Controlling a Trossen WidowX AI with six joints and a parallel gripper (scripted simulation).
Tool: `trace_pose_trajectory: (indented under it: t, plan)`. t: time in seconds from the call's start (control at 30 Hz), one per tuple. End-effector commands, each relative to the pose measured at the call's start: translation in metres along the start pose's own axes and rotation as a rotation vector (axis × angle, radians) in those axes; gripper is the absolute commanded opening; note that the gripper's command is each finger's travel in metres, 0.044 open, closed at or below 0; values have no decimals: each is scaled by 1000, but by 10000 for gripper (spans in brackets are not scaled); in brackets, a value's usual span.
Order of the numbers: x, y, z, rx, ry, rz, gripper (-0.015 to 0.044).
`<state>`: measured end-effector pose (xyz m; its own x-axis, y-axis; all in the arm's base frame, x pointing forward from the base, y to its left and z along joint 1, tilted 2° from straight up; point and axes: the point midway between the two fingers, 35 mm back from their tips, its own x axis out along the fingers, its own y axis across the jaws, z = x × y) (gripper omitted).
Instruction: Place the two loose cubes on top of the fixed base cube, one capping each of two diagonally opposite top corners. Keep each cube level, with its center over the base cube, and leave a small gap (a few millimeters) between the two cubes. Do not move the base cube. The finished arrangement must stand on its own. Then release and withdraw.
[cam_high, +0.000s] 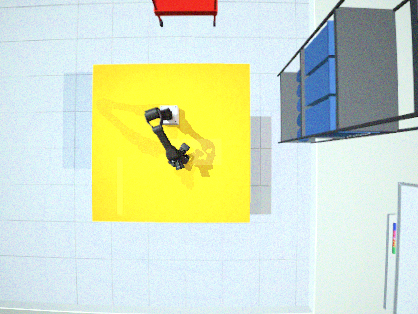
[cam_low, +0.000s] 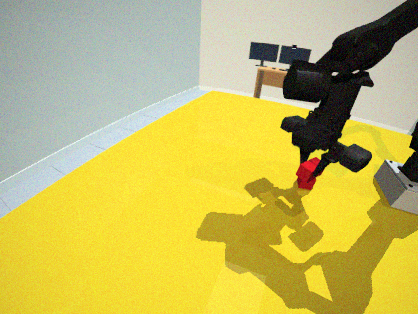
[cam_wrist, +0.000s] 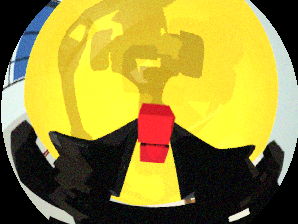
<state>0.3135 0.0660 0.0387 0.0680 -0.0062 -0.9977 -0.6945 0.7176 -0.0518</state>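
Yellow tabletop stretches beneath a black robot gripper, its fingers closed on a small, solid-looking red cube, right of center in the exterior view. More red, apparently a second cube, shows just beneath; whether they touch cannot be told. The held cube probably handles as light and stiff, its flat faces likely to slide if pinched unevenly; opposite side faces, gripped squarely, seem the best hold, leaving the underside free to seat. Blue storage bins line the upper right of the overhead view, their contents hidden.
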Motion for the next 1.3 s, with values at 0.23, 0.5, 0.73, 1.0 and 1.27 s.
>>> trace_pose_trajectory:
  t: [0.23,0.5,0.73,1.0,1.27]
  plan:
    - [0,-1,0,-4,3,-4,205]
    - [-10,0,0,0,0,0,205]
    - [-23,0,0,0,0,0,205]
    - [-39,0,0,0,0,0,205]
    - [-54,0,0,0,0,0,205]
